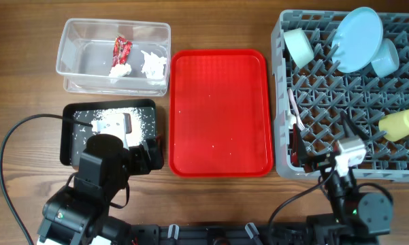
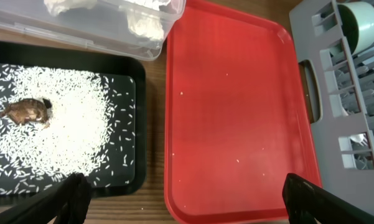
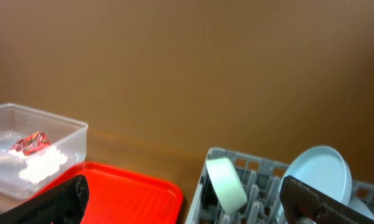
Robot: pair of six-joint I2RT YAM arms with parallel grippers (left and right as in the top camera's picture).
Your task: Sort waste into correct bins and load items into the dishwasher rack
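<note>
The grey dishwasher rack [image 1: 326,102] at the right holds the light blue plate [image 1: 358,37], a light blue bowl [image 1: 385,58], the pale green bowl [image 1: 299,46], the yellow cup [image 1: 400,125] and white cutlery [image 1: 293,107] near its left wall. The clear tub [image 1: 82,58] holds the red wrapper [image 1: 121,48] and white tissue [image 1: 152,64]. The black tray [image 1: 78,112] holds rice crumbs [image 2: 68,124] and a brown lump [image 2: 26,112]. My left gripper [image 2: 180,205] is open and empty over the black tray's right edge. My right gripper [image 3: 187,199] is open and empty over the rack's front left.
The red serving tray [image 1: 220,112] lies in the middle with a few crumbs on it; it also shows in the left wrist view [image 2: 236,118]. Wooden table around. Black cables run along the front edge.
</note>
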